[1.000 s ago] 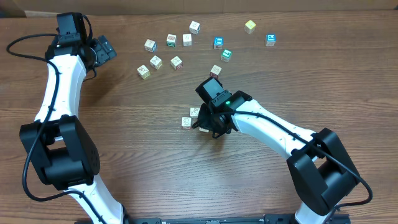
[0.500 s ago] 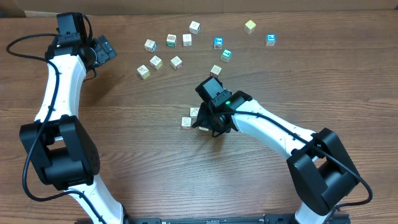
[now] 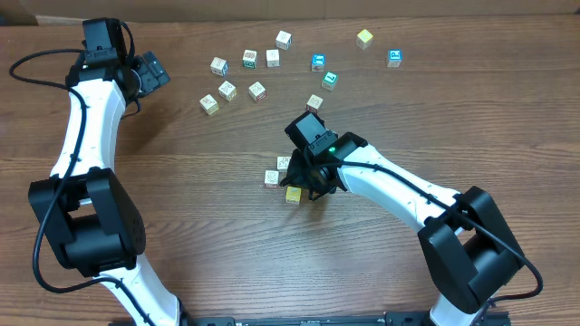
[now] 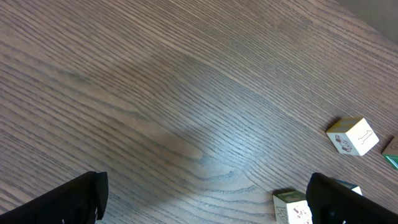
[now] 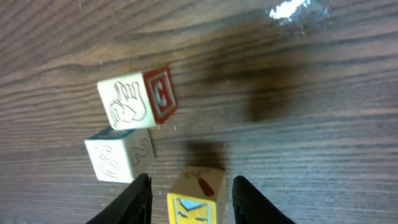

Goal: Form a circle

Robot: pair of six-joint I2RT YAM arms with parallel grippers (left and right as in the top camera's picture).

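The circle (image 3: 281, 177) is a small tight clump of three cubes near the table's middle. It holds a red-marked white cube (image 5: 137, 99), a whitish cube with a teal top (image 5: 118, 155) and a yellow cube (image 5: 196, 200). My right gripper (image 5: 193, 199) stands open astride the yellow cube (image 3: 293, 194), with a gap on each side of it. In the overhead view the right gripper (image 3: 304, 185) sits at the clump's right edge. My left gripper (image 3: 150, 71) is open at the far left with nothing between its fingers (image 4: 68, 202).
Several loose cubes (image 3: 257, 91) lie scattered across the far side of the table, from one (image 3: 209, 104) on the left to one (image 3: 394, 57) on the right. Two of them (image 4: 352, 135) (image 4: 291, 206) show beside the left gripper's right finger.
The right gripper's jaws have spread and let go of the yellow cube, which now shows on the table just below the other two. The left arm has not moved.
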